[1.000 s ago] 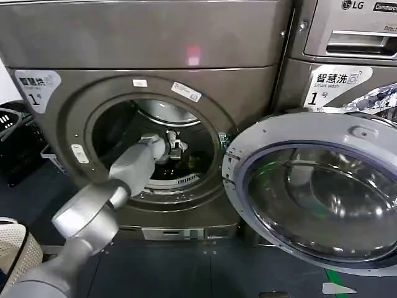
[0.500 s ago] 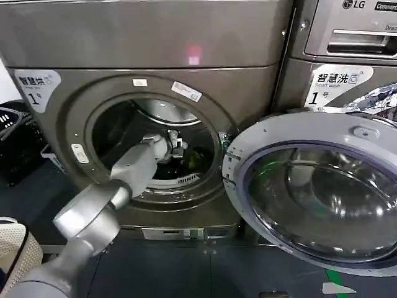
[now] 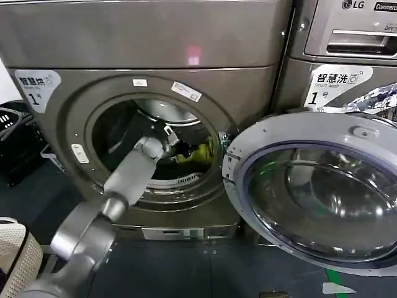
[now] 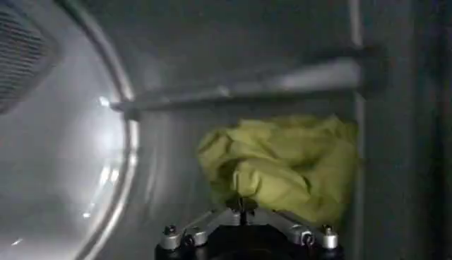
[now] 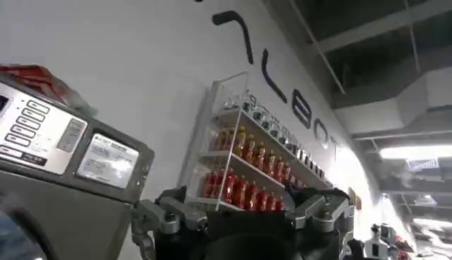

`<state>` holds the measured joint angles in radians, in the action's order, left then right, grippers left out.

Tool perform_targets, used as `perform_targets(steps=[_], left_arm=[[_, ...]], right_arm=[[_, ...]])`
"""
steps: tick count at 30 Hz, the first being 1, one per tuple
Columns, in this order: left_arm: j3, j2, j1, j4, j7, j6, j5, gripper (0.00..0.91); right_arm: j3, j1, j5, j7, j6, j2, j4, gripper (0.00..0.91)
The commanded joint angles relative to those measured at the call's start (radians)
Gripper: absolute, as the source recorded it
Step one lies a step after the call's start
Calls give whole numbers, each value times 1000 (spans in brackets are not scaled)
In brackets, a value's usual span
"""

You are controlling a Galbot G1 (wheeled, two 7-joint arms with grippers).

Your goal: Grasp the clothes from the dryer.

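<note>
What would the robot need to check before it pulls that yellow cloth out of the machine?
1. Dryer door swung open: ok.
2. Left gripper inside the drum: ok.
3. Yellow-green garment right in front of the left gripper: ok.
4. Garment actually clamped: cannot tell; the fingertips are shut right at the cloth's edge.
5. Porthole rim free of snagging cloth: ok.
6. Right gripper away from the dryer, pointing up at a shelf of bottles: ok.

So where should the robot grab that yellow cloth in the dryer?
Probably the raised, crumpled fold on top of the yellow cloth, nearest the left gripper. It lies bunched up inside the dryer drum, so loose folds stick up for pinching. The only way in is straight through the open round doorway from the front, where that arm already reaches.
</note>
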<state>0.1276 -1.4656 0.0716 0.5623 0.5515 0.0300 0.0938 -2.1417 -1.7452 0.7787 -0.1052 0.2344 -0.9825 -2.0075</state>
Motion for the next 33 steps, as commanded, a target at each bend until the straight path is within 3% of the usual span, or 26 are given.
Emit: perform_targets(steps=[1,15,33], left_arm=[[206,-12,187,295,-314,35,-164,0],[341,-69,461,599,-628,123,-121,0],[356,-96,414,527,-638,135,-76,0]], right_arm=[[5,4,-2,2,0,2,2,907],[-14,-3,-17,28,-28,5,6,907],[-38,-12,8,29,-48,13,11,907]])
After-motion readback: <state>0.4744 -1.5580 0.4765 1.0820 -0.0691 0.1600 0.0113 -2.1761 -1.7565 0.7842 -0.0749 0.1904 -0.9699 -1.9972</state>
